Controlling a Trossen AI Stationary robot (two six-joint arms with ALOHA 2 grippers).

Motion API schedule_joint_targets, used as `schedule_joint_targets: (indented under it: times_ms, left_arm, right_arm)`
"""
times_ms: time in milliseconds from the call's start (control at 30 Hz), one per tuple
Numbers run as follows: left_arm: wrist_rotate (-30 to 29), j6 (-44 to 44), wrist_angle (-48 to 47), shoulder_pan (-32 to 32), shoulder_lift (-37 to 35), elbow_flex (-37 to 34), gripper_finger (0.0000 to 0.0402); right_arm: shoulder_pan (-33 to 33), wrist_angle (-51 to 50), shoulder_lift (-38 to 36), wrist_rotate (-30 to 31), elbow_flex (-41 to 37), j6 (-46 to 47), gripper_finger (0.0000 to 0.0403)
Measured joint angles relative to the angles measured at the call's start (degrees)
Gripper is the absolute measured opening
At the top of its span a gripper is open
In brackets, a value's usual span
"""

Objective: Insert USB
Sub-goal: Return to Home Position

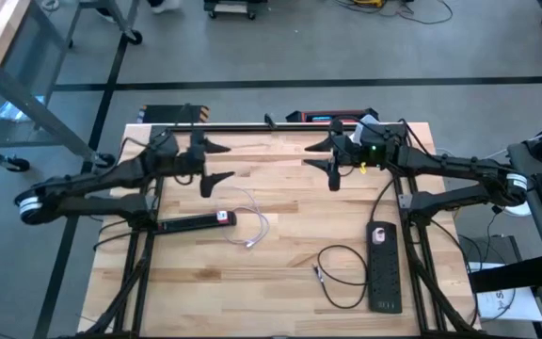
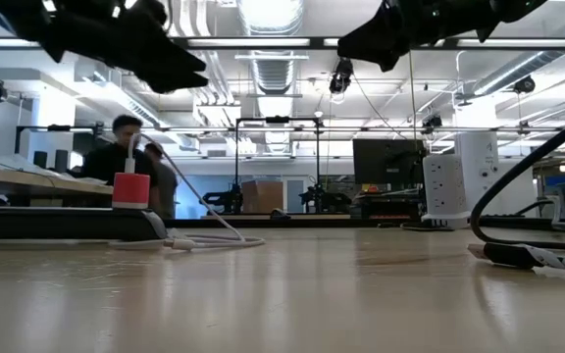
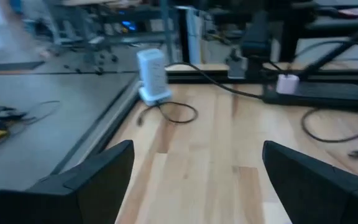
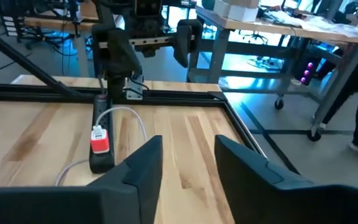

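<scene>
The left gripper [image 1: 226,162] is held over the pale wooden table [image 1: 271,301], fingers spread wide, empty; the right gripper [image 1: 309,156], facing it, is parted more narrowly; the red charger adapter [image 1: 222,218] is seated in the long black outlet strip [image 1: 188,224] below the left gripper; the white tower-shaped outlet extension [image 1: 367,127] is stood just behind the right gripper.

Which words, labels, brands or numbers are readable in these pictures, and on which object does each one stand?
No text can be read with certainty.
Right black power strip: pale marking near one end, too small to read.
White sheet beside the table: dark printing, too blurred to read.
Red charger adapter: no legible label.
White outlet extension: blurred, nothing readable.
</scene>
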Motion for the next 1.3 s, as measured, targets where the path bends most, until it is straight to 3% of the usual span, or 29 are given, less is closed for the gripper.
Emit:
schedule_joint_targets:
  times_ms: [233, 500, 800, 1000, 1300]
  left_arm:
    - [-2.2, -0.4, 0.3, 0.0, -2.6, -2.1, 0.0329]
    - [-2.2, -2.7, 0.6, 0.0, -1.4, 0.9, 0.0332]
    - [-0.2, -1.2, 0.8, -0.5, -1.1, 5.1, 0.0345]
    - [-0.1, 0.1, 0.5, -3.8, -5.5, 0.2, 0.0346]
    - [-7.2, -2.6, 0.6, -15.9, -15.1, -9.8, 0.0332]
  right_arm:
    - [1.4, -0.6, 0.0, 0.0, -1.5, -1.4, 0.0096]
    - [2.1, -2.4, 0.0, 0.0, -1.8, -2.1, 0.0045]
    - [2.6, -3.6, -0.2, 0.0, -1.9, -1.7, 0.0023]
    - [4.0, -5.2, -2.4, 0.0, -1.9, -3.8, 0.0022]
    - [5.6, -4.5, -3.9, 0.0, -1.9, -7.8, 0.0018]
